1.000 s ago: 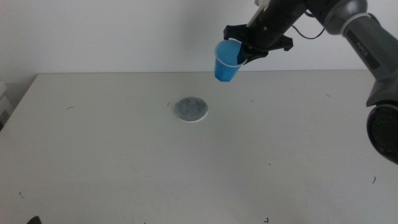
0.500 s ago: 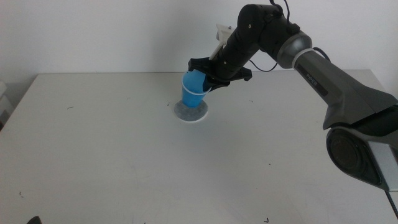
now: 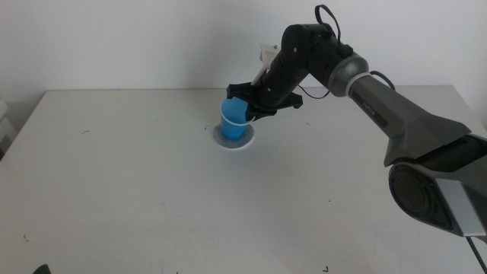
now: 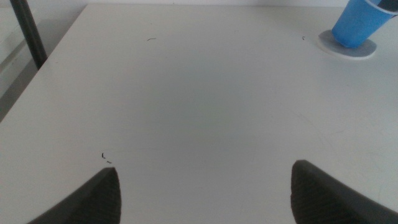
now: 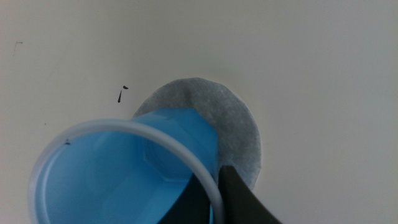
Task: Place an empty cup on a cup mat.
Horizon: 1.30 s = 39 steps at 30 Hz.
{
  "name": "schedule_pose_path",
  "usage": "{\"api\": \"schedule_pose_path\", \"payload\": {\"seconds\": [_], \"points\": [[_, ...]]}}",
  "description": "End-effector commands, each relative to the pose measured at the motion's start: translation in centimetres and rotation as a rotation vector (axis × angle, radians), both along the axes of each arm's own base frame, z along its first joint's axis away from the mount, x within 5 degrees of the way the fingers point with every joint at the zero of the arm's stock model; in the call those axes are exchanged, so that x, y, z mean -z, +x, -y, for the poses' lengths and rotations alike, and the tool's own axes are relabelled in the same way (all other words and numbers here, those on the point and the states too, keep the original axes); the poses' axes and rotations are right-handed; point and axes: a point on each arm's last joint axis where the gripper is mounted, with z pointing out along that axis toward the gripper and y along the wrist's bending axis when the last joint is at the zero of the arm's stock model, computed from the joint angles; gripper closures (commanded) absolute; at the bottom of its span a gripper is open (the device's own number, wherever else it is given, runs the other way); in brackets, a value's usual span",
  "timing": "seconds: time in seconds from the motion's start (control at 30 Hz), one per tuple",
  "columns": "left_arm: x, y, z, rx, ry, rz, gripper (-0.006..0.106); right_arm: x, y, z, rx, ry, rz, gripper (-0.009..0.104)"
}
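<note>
The blue cup [image 3: 236, 122] with a white rim is held slightly tilted, its base over the grey cup mat [image 3: 245, 143] at the table's far middle. I cannot tell whether the base touches the mat. My right gripper [image 3: 256, 109] reaches in from the right and is shut on the cup's rim. In the right wrist view one jaw is inside the cup [image 5: 118, 174] and one outside, with the mat [image 5: 233, 124] beneath it. The cup is empty. The left wrist view shows the cup [image 4: 356, 23] over the mat [image 4: 367, 51] far off. My left gripper [image 4: 205, 193] is open and waits near the table's front left.
The white table [image 3: 152, 198] has a few small dark marks. A dark post [image 4: 28, 31] stands beyond the table's edge in the left wrist view. The right arm [image 3: 396, 99] stretches across the table's far right.
My right gripper has carried the cup down and to the left, from high above the table's far edge to over the mat. The left arm has not moved.
</note>
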Motion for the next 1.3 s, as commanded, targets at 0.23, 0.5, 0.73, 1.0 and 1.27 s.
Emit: {"api": "schedule_pose_path", "payload": {"seconds": [0.23, 0.5, 0.73, 1.0, 1.27], "points": [[-0.8, 0.1, 0.0, 0.000, -0.015, 0.075, -0.005, -5.3, -0.4, 0.3, -0.028, 0.027, 0.147, 0.094], [-0.8, 0.1, 0.0, 0.000, -0.015, 0.075, -0.005, -5.4, -0.5, 0.1, -0.042, 0.051, 0.143, 0.076], [-0.8, 0.1, 0.0, 0.000, -0.015, 0.075, -0.005, -6.5, -0.6, 0.1, -0.044, 0.068, 0.166, 0.051], [-0.8, 0.1, 0.0, 0.000, -0.015, 0.075, -0.005, -8.6, -1.3, 0.3, -0.064, 0.075, 0.167, 0.039], [-0.8, 0.1, 0.0, 0.000, -0.015, 0.075, -0.005, -14.7, -3.7, 2.6, -0.055, -0.028, 0.247, 0.039]]}}
